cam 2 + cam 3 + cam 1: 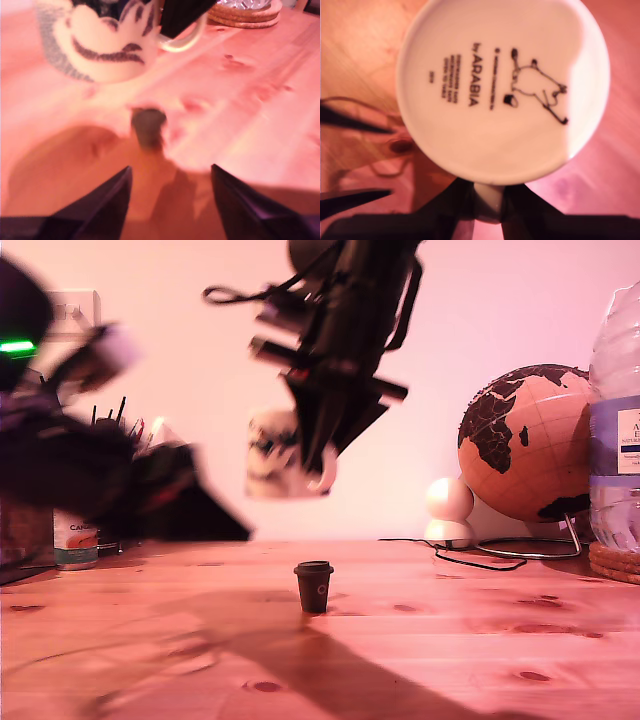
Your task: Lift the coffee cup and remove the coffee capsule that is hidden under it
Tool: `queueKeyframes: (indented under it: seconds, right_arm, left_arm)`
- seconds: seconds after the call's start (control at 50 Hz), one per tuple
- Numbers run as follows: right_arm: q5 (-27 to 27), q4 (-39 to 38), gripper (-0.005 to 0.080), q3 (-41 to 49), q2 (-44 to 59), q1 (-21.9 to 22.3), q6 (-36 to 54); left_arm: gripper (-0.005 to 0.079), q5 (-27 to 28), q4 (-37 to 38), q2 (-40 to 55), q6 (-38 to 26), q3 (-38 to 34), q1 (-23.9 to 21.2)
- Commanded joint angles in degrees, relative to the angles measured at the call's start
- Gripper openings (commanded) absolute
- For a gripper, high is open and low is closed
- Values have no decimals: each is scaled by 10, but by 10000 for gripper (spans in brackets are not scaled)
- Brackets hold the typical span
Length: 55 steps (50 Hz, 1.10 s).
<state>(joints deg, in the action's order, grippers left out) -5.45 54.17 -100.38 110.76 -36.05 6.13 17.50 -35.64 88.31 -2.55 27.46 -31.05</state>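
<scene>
The white coffee cup (275, 455) with its dark print hangs upside down in the air, well above the wooden table. My second gripper (320, 468) is shut on its loop handle (487, 202), and the cup's printed base (502, 85) fills the second wrist view. The small dark coffee capsule (313, 585) stands uncovered on the table below the cup. My first gripper (170, 170) is open and low over the table, with the capsule (148, 125) a short way ahead of its fingers. In the exterior view this first gripper (225, 520) is a blur at the left.
A globe (525, 440) on a wire stand, a white rounded figure (449, 510) and a black cable (480, 560) sit at the back on the exterior view's right. A water bottle (615, 410) rests on a cork coaster (612, 565). A small tin can (75, 540) stands at the left.
</scene>
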Motion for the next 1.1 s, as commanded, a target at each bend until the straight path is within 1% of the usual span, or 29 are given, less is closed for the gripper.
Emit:
queueKeyframes:
  seconds: [0.0,0.04,0.06,0.22,0.32,0.38,0.4,0.6,0.78,0.88,0.98,1.02,1.08]
  right_arm:
    - [-2,-7,-12,-14,-40,16,8]
    - [-2,-6,-12,-14,-43,22,13]
    - [-2,-5,-12,-14,-45,25,15]
    - [-6,-2,-12,-14,-61,47,25]
    - [-6,-4,-12,-14,-71,58,29]
    - [-8,-5,-12,-14,-76,64,29]
    - [-11,-5,-12,-14,-77,66,29]
    - [-33,-7,-12,-14,-80,85,29]
    - [-36,-10,-12,-14,-80,91,30]
    - [-37,-10,-12,-14,-80,96,30]
    - [-37,-10,-12,-14,-80,96,30]
    - [-37,-10,-12,-14,-80,96,30]
    - [-37,-10,-12,-14,-80,96,30]
  left_arm:
    - [478,3,17,25,-27,22,-1]
    - [491,7,24,38,-27,40,-1]
    - [497,9,26,44,-38,47,-1]
    - [579,9,60,93,-40,106,-1]
    - [579,6,89,124,-58,144,-1]
    - [579,7,104,142,-58,167,-2]
    - [579,7,108,146,-69,174,-3]
    - [579,14,150,193,-70,236,-5]
    - [579,17,169,225,-72,269,-12]
    - [579,17,183,235,-72,279,-17]
    - [576,17,190,238,-85,283,-21]
    - [567,17,194,238,-91,284,-21]
    - [501,17,198,238,-99,286,-24]
